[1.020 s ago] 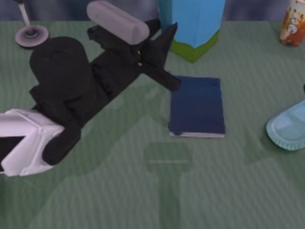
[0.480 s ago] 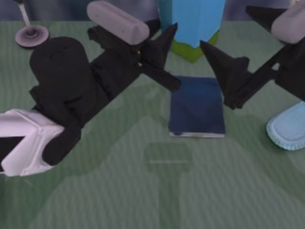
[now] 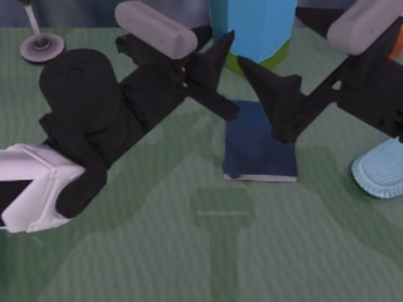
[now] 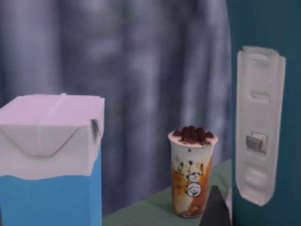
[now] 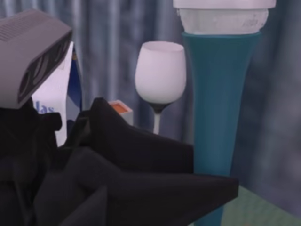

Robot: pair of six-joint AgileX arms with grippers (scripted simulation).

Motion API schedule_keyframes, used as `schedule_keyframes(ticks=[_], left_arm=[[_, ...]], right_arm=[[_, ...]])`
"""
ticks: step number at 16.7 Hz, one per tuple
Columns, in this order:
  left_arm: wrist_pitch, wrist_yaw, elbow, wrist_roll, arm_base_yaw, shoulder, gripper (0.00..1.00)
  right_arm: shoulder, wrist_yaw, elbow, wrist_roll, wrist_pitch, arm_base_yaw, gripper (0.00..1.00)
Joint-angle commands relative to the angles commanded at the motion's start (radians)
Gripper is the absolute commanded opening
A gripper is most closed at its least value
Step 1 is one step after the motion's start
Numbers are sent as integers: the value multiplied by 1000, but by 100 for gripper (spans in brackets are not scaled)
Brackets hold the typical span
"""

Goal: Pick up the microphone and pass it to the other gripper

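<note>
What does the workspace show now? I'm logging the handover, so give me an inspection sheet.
Surface: green table, no spills seen.
Job's things: microphone off the table.
Clutter: blue carton, dark book, pale blue shoe, drink cup, wine glass.
Claws: left claw holds the microphone above the table's middle; right claw open, facing it near the book.
Cables: nothing seen.
Surroundings: blue-grey curtain.

My left gripper [image 3: 220,78] holds the slim teal-handled, white-headed toy microphone [image 5: 221,94] upright above the table; my right gripper [image 3: 277,100] just beside it.
</note>
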Motion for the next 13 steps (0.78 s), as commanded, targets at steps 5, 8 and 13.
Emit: schedule_keyframes(ticks=[5,8,13], left_arm=[[0,0,0,0,0,0,0],[0,0,0,0,0,0,0],[0,0,0,0,0,0,0]], right_arm=[[120,19,100,1,28,23,100],[278,44,217,1,60,45,100],[405,66,322,2,85,66,100]])
